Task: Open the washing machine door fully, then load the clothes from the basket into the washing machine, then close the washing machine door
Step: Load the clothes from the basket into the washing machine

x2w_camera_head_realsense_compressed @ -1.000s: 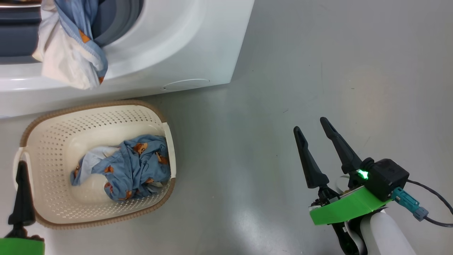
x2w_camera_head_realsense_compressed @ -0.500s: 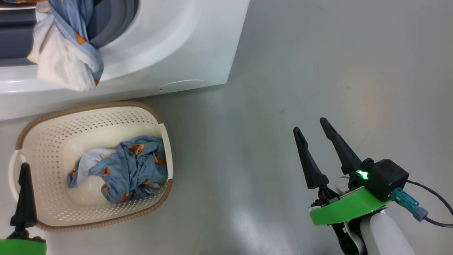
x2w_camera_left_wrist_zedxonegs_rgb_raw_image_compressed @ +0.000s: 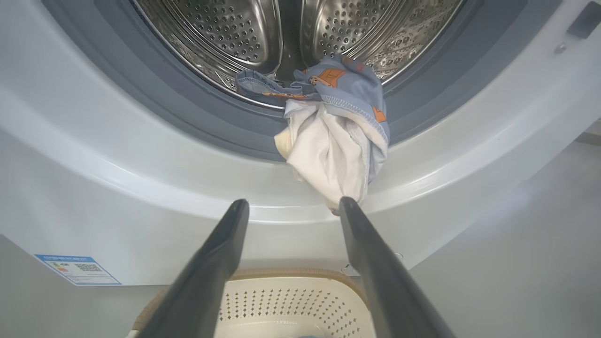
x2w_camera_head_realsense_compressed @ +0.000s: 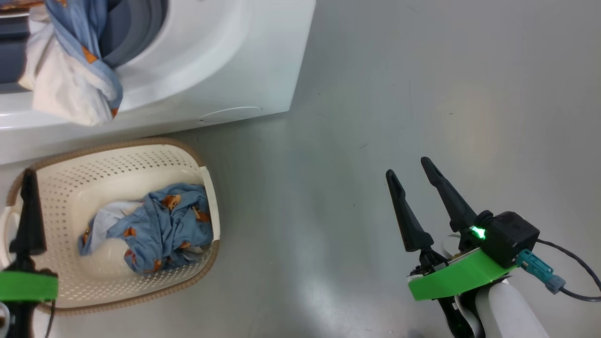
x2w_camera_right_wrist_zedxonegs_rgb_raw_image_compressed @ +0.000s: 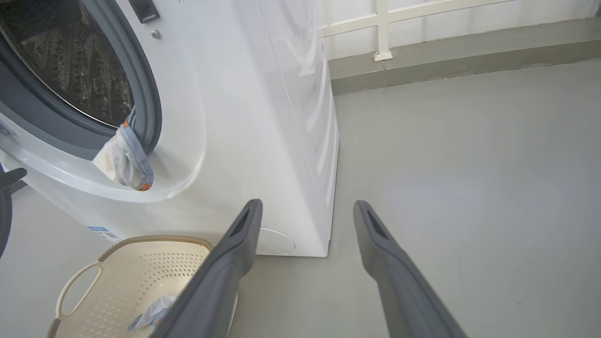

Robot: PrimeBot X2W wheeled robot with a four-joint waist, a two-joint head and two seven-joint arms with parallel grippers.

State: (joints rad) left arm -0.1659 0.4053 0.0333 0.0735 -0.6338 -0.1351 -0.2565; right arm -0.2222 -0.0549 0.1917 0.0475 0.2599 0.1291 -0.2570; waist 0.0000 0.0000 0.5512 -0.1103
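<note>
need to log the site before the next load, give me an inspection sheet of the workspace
surface: grey floor, smooth and glossy.
job's things: washing machine, drum in view; one garment hangs out over its grey seal; basket on the floor before it holds more clothes.
clutter: nothing seen.
grippers: left gripper open, empty, over the basket; right gripper open, empty, over the floor.
cables: dark cable at the right wrist.
surroundings: white wall with grey skirting.

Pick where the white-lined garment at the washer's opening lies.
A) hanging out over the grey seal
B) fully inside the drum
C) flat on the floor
A: the garment trails from the drum over the grey seal and down the white front.
</note>
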